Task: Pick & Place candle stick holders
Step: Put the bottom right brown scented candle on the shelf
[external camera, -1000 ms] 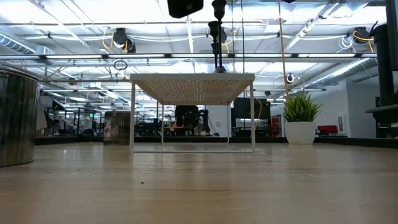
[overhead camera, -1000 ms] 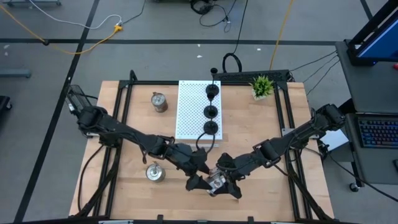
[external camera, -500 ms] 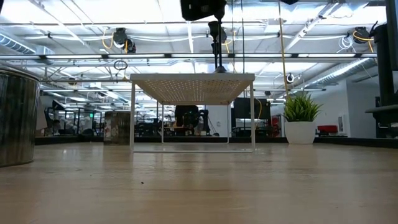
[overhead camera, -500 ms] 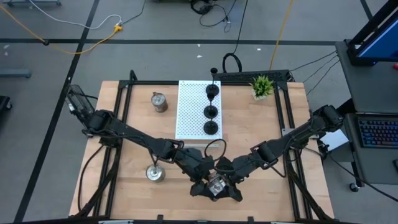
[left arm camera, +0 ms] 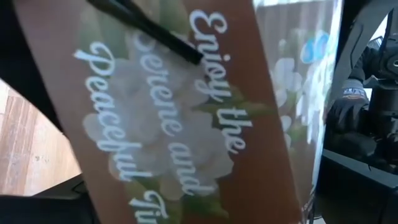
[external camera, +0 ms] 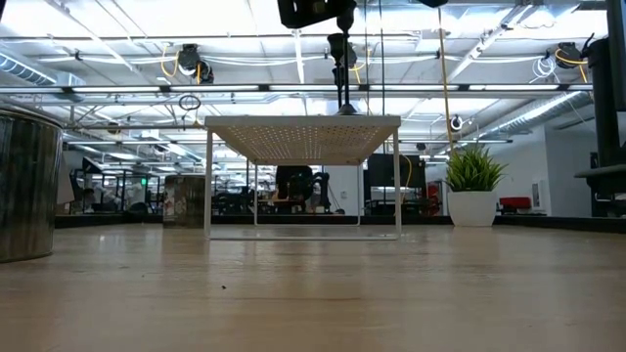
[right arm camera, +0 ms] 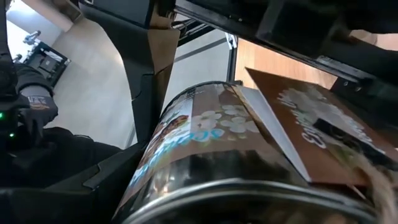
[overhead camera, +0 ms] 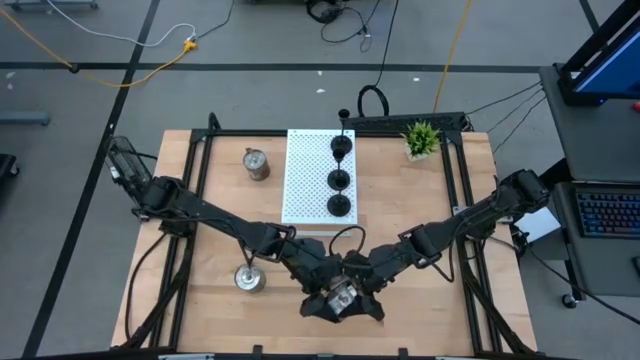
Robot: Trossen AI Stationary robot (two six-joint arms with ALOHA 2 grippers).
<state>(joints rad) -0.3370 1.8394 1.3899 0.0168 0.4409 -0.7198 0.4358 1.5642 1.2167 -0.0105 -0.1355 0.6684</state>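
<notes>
A silver candle stick holder, a tin with a brown flowered label, hangs in the air over the table's near edge. My right gripper is shut on it. My left gripper stands open from the other side, its fingers on either side of the tin. Two more silver holders stand on the table on their bases. Three black holders stand in a row on the white perforated board. My right gripper has the silver holder by its round wall, coming at it slanting down from the table's right. The tin itself hides the fingers. The tin lies tipped on its side, lifted clear of the table. Whether my left gripper touches the tin, I cannot tell.
A small potted plant stands at the far right corner. The board stands on thin legs at the far middle of the table. Bare wood lies right of the board and along the near right. A cable loops in the air behind the grippers.
My left gripper has gone toward the table's near edge, up to the tin that the right gripper holds, and has tipped a little further down. Its jaws have stayed wide. The tin has stayed lifted in the same place.
</notes>
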